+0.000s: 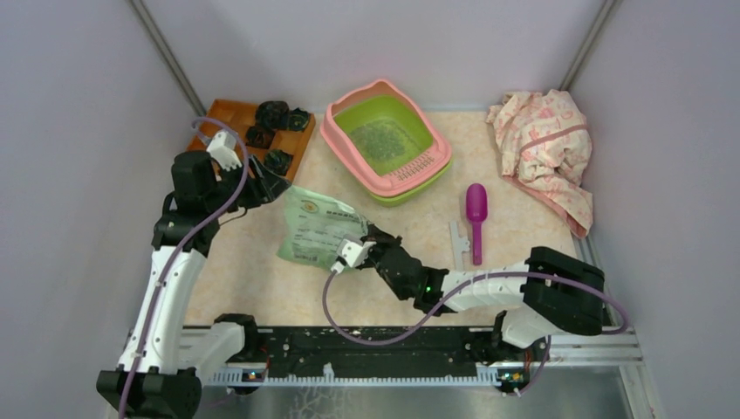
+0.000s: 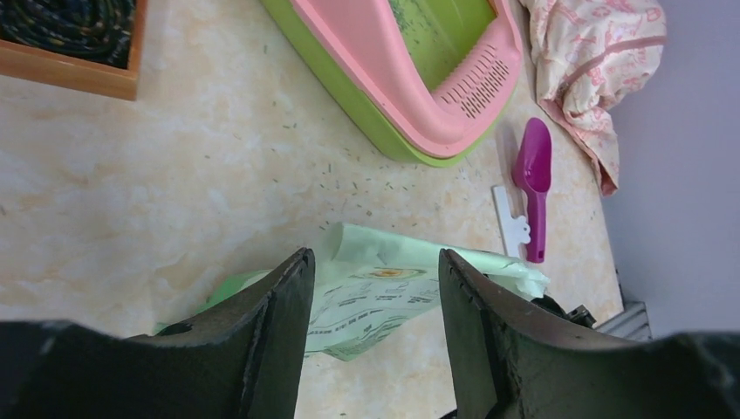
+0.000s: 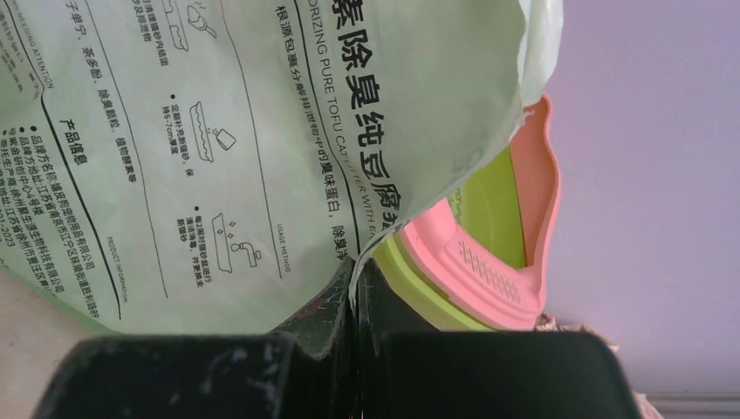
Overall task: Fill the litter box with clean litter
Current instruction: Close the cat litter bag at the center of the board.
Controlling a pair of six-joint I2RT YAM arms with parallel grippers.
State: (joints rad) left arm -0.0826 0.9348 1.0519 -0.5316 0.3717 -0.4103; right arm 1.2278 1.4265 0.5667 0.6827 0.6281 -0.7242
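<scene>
2 black-and-white arms [image 1: 166,288], purple cables [image 1: 324,301], scuffed black fingers [image 2: 270,340], possibly a green indicator light [image 1: 428,289]

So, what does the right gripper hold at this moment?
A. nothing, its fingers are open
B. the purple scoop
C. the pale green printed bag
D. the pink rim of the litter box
C: in the right wrist view the right gripper is shut on the edge of the pale green bag, and the top view shows the purple scoop lying apart from it.
</scene>
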